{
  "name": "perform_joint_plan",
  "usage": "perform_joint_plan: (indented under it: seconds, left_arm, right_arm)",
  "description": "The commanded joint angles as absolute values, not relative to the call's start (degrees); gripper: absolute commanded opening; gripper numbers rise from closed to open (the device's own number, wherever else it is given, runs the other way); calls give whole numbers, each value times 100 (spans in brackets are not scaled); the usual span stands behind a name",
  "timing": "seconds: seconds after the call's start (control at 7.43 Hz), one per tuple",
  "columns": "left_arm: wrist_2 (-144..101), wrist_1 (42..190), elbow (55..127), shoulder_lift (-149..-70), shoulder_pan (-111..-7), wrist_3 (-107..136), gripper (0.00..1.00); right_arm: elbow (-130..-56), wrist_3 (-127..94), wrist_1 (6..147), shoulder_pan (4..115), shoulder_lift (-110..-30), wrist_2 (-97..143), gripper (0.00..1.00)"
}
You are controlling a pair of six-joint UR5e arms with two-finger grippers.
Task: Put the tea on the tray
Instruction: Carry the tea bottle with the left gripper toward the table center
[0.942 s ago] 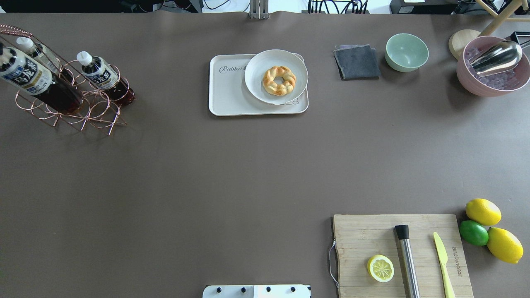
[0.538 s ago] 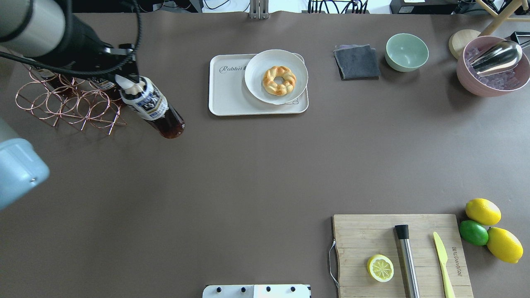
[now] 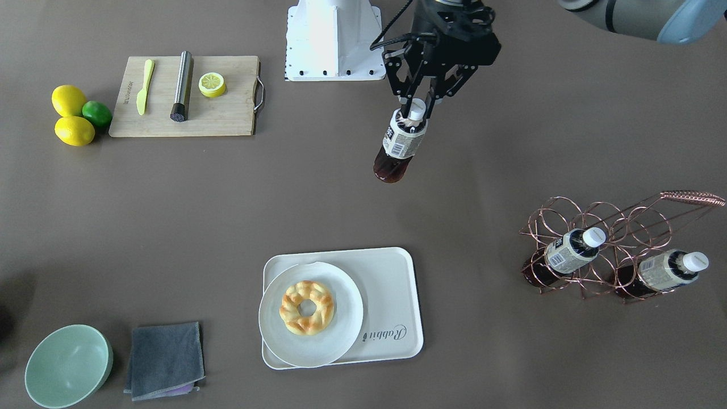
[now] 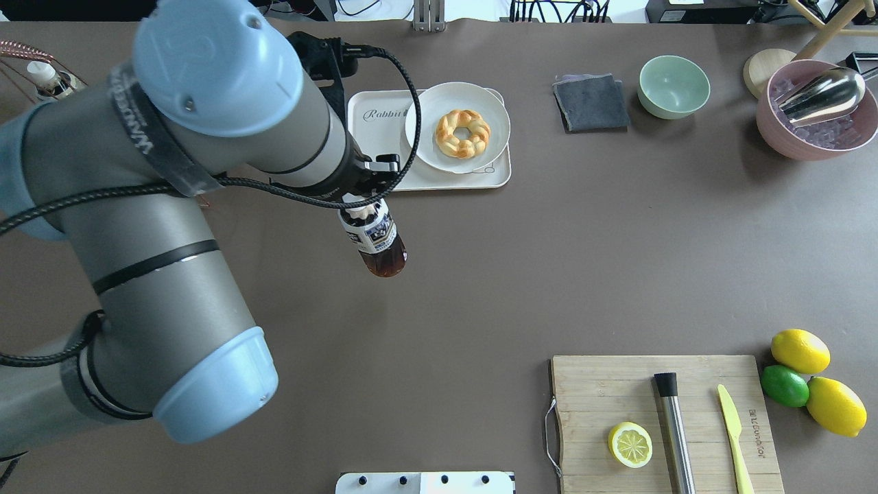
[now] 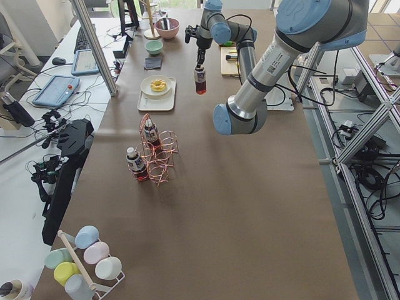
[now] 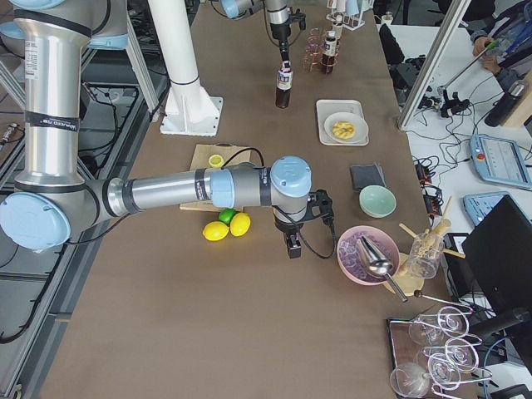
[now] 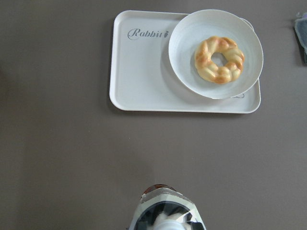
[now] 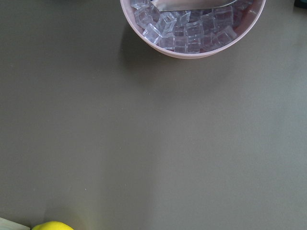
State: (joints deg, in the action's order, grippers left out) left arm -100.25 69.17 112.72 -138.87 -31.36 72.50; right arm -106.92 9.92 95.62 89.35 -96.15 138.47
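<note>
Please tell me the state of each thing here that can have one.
tea: gripped at the cap, upright.
left gripper: shut on tea.
right gripper: empty; open or shut, cannot tell.
tray: bears a plate; lettered end bare.
rack: holds two bottles.
green bowl: empty.
pink bowl: full of ice.

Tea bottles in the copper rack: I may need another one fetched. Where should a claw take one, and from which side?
Grip the neck just under the white cap, coming straight down from above. The bottle stands upright with wire rings of the rack around its lower body, so only the top is free. The left claw holds the tea that same way.
</note>
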Motion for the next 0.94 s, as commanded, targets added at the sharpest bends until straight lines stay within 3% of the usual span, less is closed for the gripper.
perform_joint_plan:
  seconds: [0.0, 0.81]
  left_arm:
    - [-9747, 6952, 11004, -14010, -2638, 7356, 0]
    - [-9492, 7014, 10960, -13948, -2373, 7471, 0]
  right_arm:
    - [-10687, 993, 9554, 8912, -9633, 13825, 100]
    - [-10696, 993, 9562, 8895, -9633, 13808, 100]
